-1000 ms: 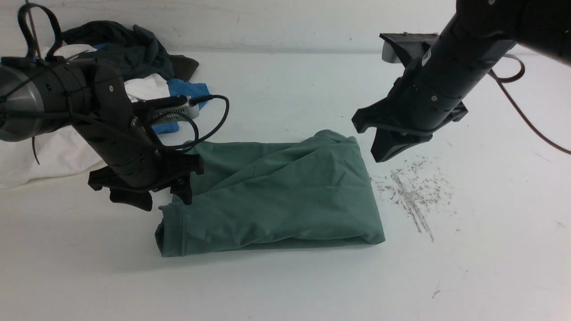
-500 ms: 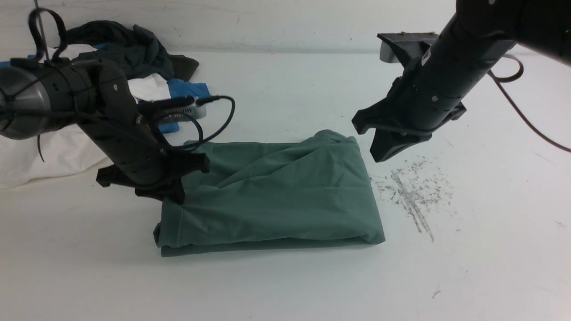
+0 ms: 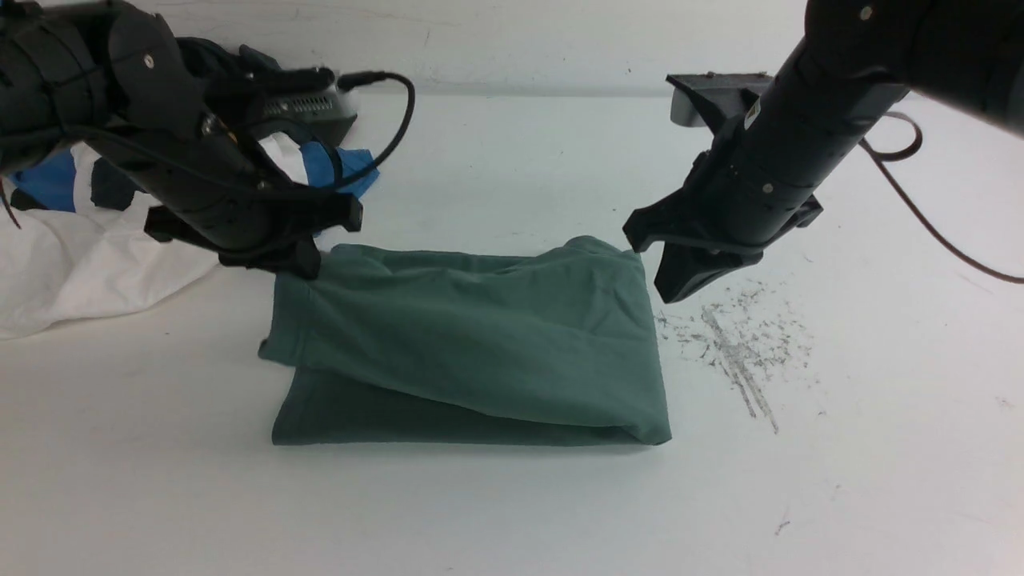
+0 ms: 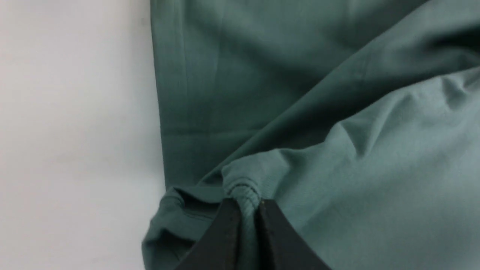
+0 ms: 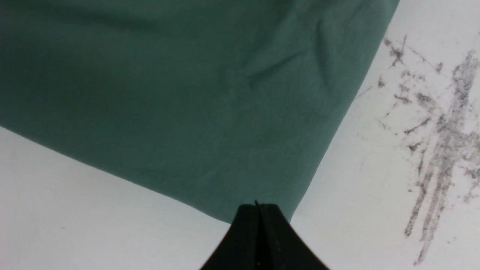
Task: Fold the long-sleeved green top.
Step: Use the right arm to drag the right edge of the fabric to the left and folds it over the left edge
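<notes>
The green long-sleeved top (image 3: 480, 336) lies folded into a rough rectangle in the middle of the table. My left gripper (image 3: 300, 264) is shut on a ribbed edge of the top (image 4: 243, 187) at its far left corner and holds that upper layer raised off the lower layer. The fabric (image 4: 337, 157) fills most of the left wrist view. My right gripper (image 3: 676, 288) hangs shut and empty just off the top's far right corner. Its closed fingertips (image 5: 258, 208) sit over the edge of the green cloth (image 5: 187, 93), apart from it.
A heap of white (image 3: 88, 264), blue (image 3: 336, 168) and dark garments lies at the far left behind my left arm. Grey scratch marks (image 3: 736, 344) streak the white table (image 3: 512, 512) right of the top.
My left gripper closed on the top's left edge and rose up and back, lifting the upper layer and shifting the top's left side. The right arm barely moved.
</notes>
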